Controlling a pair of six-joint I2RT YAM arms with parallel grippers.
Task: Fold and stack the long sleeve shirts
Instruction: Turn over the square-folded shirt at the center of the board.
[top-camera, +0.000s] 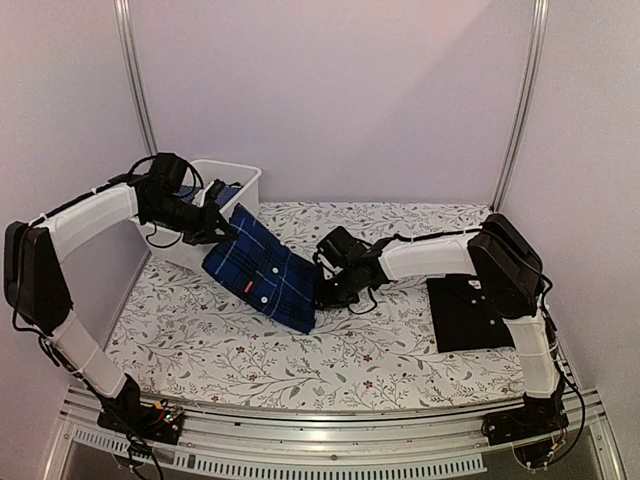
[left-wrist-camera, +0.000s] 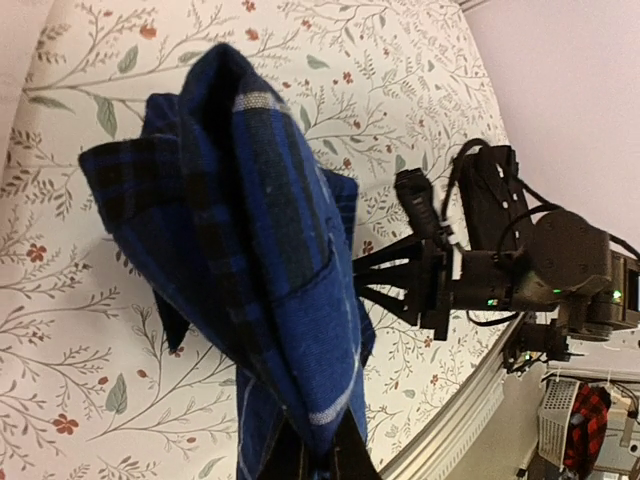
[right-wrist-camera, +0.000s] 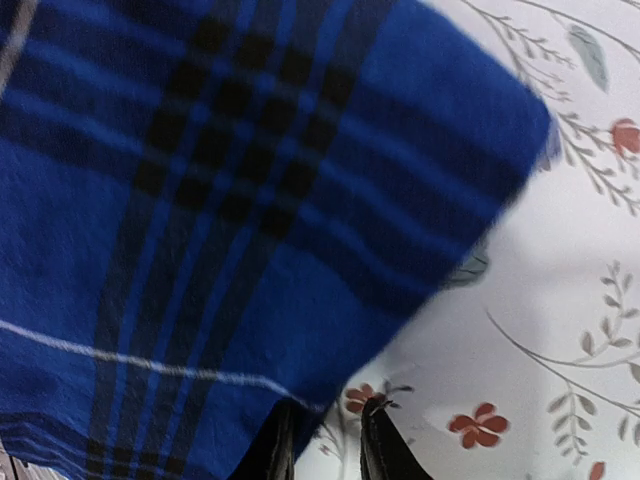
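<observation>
Black shirt (top-camera: 470, 312) lies folded, near right on desk (top-camera: 300, 370). Plaid shirt (top-camera: 262, 268) is mid-desk, lifted, so the folding step looks in hand. Right pincer (top-camera: 324, 291) is narrow at its right edge, opening, not gripping. Left pincer (top-camera: 224, 231) clamps the far-left corner. Next probably needs it laid flat, folded, then stacked on black.

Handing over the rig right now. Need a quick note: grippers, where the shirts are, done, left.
Left gripper: shut on the plaid shirt, holding its far-left end up off the table.
Right gripper: at the plaid shirt's right edge, jaws nearly together. They are opening and pinch no cloth.
Black shirt: folded flat on the right side of the table, under the right arm.
Done: black shirt folded.
Left: finish folding the plaid shirt, which looks partly folded, then stack the two.
</observation>
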